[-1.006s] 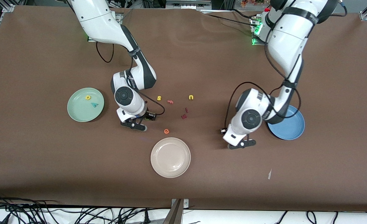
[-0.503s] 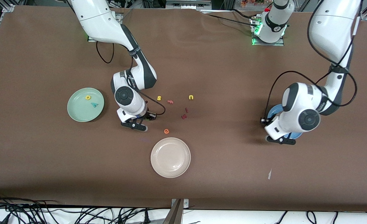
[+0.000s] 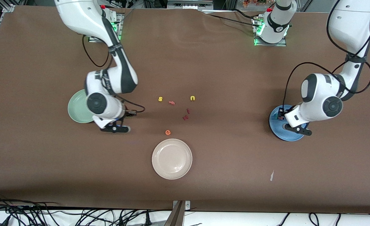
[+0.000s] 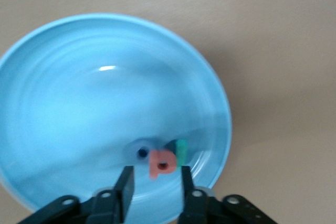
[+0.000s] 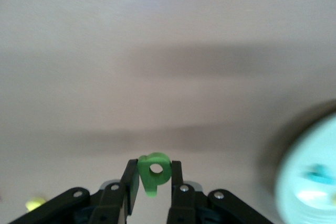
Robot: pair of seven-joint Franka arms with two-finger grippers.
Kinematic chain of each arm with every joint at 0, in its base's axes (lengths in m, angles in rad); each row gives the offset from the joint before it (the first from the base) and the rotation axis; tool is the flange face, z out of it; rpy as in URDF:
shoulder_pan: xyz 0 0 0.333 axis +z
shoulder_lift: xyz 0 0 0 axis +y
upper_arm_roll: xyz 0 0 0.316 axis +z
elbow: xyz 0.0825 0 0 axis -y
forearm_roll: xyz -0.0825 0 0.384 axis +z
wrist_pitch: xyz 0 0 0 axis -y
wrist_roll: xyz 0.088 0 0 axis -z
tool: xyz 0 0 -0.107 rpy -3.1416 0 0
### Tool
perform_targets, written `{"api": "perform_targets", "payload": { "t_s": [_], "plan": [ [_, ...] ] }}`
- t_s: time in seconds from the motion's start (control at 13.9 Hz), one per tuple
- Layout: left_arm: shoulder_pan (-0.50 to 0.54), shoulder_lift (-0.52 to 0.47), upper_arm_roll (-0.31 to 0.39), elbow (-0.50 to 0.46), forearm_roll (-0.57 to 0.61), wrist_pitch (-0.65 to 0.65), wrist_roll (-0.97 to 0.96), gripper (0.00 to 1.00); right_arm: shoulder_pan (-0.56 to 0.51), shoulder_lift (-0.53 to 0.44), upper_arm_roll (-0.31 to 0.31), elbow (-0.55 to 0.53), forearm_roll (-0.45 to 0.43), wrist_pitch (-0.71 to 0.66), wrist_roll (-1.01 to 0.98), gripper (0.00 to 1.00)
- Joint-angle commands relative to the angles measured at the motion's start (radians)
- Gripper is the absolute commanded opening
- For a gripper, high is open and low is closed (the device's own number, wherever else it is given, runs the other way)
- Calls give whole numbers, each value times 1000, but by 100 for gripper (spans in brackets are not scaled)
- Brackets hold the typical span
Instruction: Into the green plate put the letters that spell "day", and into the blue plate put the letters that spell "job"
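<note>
My right gripper [image 5: 153,165] is shut on the green "d" [image 5: 154,172]. It hangs over the brown cloth just beside the green plate [image 3: 76,110], as the right gripper [image 3: 114,128] shows in the front view. In the right wrist view the green plate [image 5: 310,182] holds the teal "y" [image 5: 316,174]. My left gripper [image 3: 297,129] is over the blue plate [image 3: 279,130]. The left gripper [image 4: 156,170] is open, and the salmon "b" [image 4: 161,163] lies loose between its fingers. The teal "j" [image 4: 181,150] and the blue "o" [image 4: 142,153] lie in the blue plate [image 4: 79,87].
At mid-table lie a yellow "s" [image 3: 160,99], a salmon "f" [image 3: 171,102], a yellow "u" [image 3: 192,98], two dark red pieces [image 3: 186,114] and an orange "e" [image 3: 168,132]. A cream-white plate [image 3: 171,158] sits nearer the camera. The right arm hides much of the green plate.
The right gripper shut on the "d" at mid-table and carried it toward the green plate. The left arm swung over the blue plate and opened, letting go of the "b".
</note>
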Motion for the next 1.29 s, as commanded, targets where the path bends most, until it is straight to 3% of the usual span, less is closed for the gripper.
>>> {"api": "perform_targets", "payload": {
  "t_s": [0.0, 0.22, 0.36, 0.65, 0.79, 0.86, 1.01, 1.22],
  "plan": [
    [23, -35, -10, 157, 11, -233, -7, 100, 2, -101, -92, -131, 9, -23, -227, 0],
    [12, -34, -10, 257, 11, -336, -97, 100, -6, -106, -218, -202, 14, -11, -491, 0],
    [12, -41, -10, 259, 13, -345, -108, 100, -88, -83, -225, -231, 29, 20, -594, 0],
    [23, -60, -8, 343, 17, -468, -114, 100, -140, -38, -222, -302, 69, 142, -716, 0],
    [29, -78, -8, 383, 25, -532, -155, 100, -144, -26, -221, -308, 100, 141, -724, 1],
    [32, -106, 0, 383, 20, -545, -186, 100, -144, -24, -221, -319, 104, 146, -724, 10],
    [27, -164, 29, 365, 19, -545, -182, 100, -151, -21, -221, -313, 113, 138, -724, 99],
    [24, -257, 38, 328, 23, -545, -186, 100, -142, -37, -221, -268, 115, 79, -722, 100]
  ]
}}
